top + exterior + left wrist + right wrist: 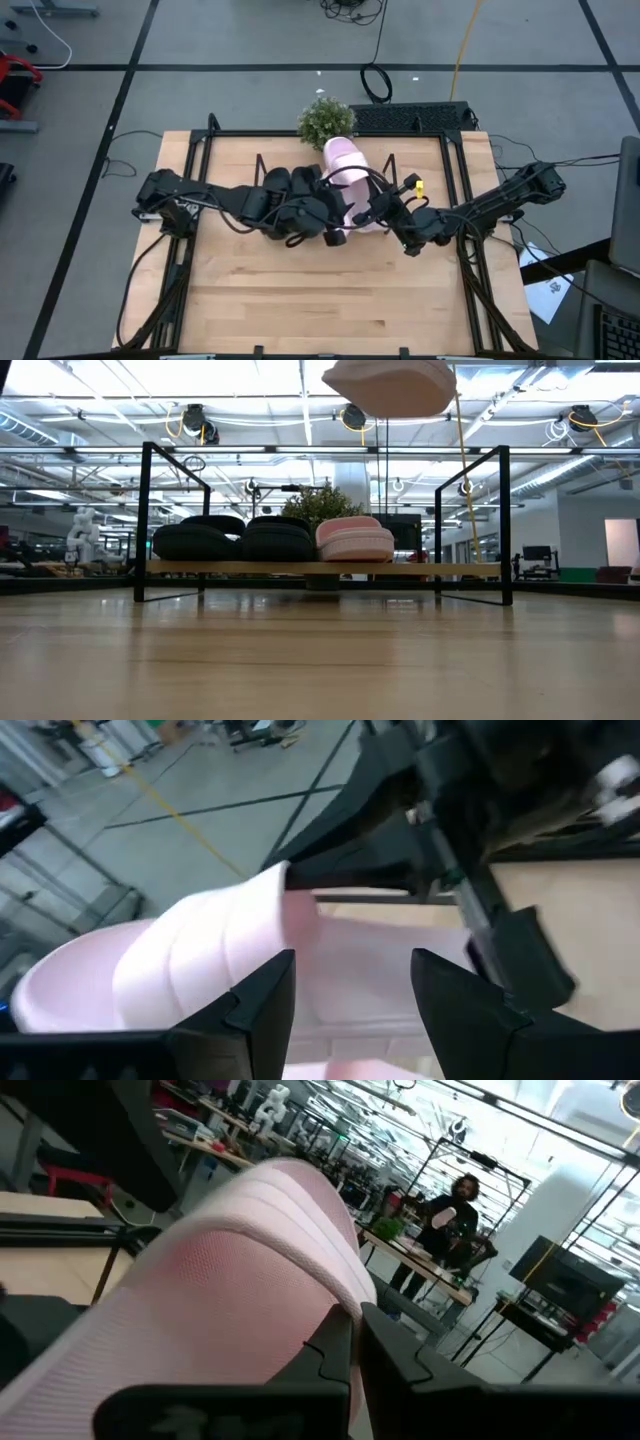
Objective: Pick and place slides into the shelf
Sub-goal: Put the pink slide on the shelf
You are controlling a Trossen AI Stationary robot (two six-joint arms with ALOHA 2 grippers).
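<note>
One pale pink slide (pixel 345 165) (pixel 390 385) is up in the air above the shelf (pixel 430 569), held by my right gripper (pixel 360 1355), which is shut on its strap. My left gripper (pixel 345 1010) is open right beside it, both fingers on the same side of the slide; whether they touch it I cannot tell. On the shelf's wood base two black slides (pixel 195 542) (pixel 275 540) and another pink slide (pixel 355 542) rest side by side on their soles. In the high view both grippers (pixel 335 238) (pixel 378 213) meet over the table's middle. My right gripper pinches the wide strap of the pink slide at its edge (pixel 335 1295) between its two shut fingers (pixel 335 1355). The slide is lifted clear of the table and shelf, high in the low view.
A small green plant (pixel 325 120) stands at the table's far edge behind the shelf. A larger black frame (pixel 455 160) edges the table. The shelf has room at its right end (pixel 450 560). Bare wood (pixel 330 300) lies toward the near edge. A person (pixel 445 1220) stands in the room beyond.
</note>
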